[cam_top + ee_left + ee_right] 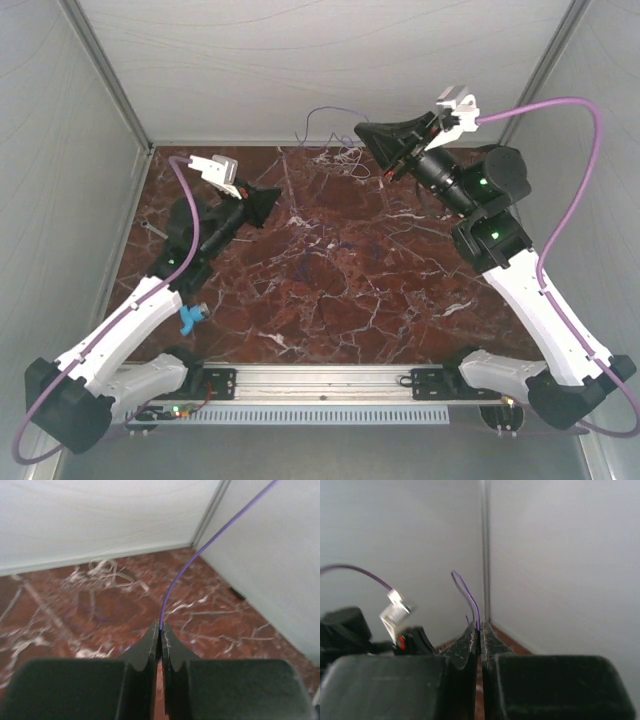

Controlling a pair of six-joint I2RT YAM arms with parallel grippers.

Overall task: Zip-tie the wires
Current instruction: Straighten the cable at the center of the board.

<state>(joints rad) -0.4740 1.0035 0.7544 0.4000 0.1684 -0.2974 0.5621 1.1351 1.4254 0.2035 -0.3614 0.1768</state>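
— Where was the loose bundle of hair-thin whitish wires (345, 157)?
— Twelve o'clock on your red marble bench (400, 300). Your left hand (160, 626) and right hand (480, 625) each pinched thin purple wire (220, 530). It looked limp and weightless, so grip mid-loop.

My counter (330, 300) is dark red marble with white veins all over. The pale wires (345, 157) sit on it in a loose curly tangle right up by the back wall. There's a faint purple loop (95, 616) lying closer in, pretty blurry. A small dark thing (238, 594) sits against the side wall, and I can't tell what it is.
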